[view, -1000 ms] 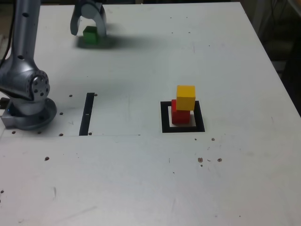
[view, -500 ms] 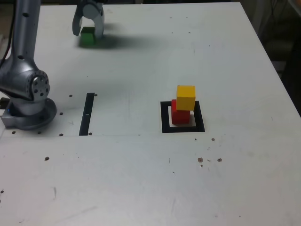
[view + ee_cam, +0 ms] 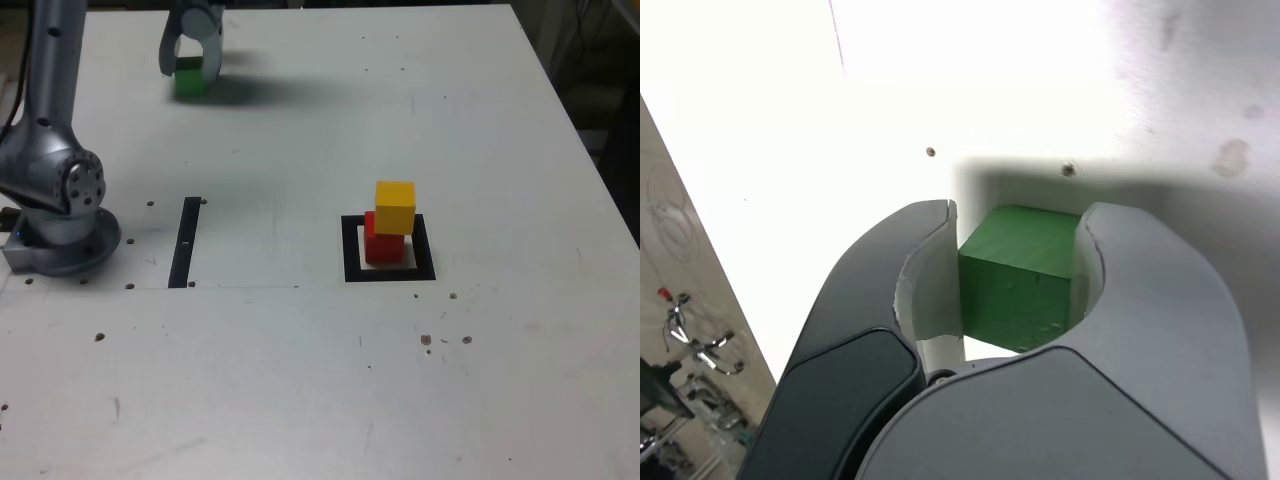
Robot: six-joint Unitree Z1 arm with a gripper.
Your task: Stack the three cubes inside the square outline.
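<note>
At the far left of the table in the exterior view, my gripper is shut on the green cube, which rests on the table. The wrist view shows both fingers pressed against the sides of the green cube. The yellow cube sits on the red cube, a little askew, inside the square outline near the table's middle.
The arm's base stands at the exterior view's left edge. A narrow black strip lies just right of it. Small dark specks and screw holes dot the white table. The table's right edge borders dark clutter.
The jaws have narrowed from wide open around the green cube to shut against its sides. The cube and the red-and-yellow stack have not moved.
</note>
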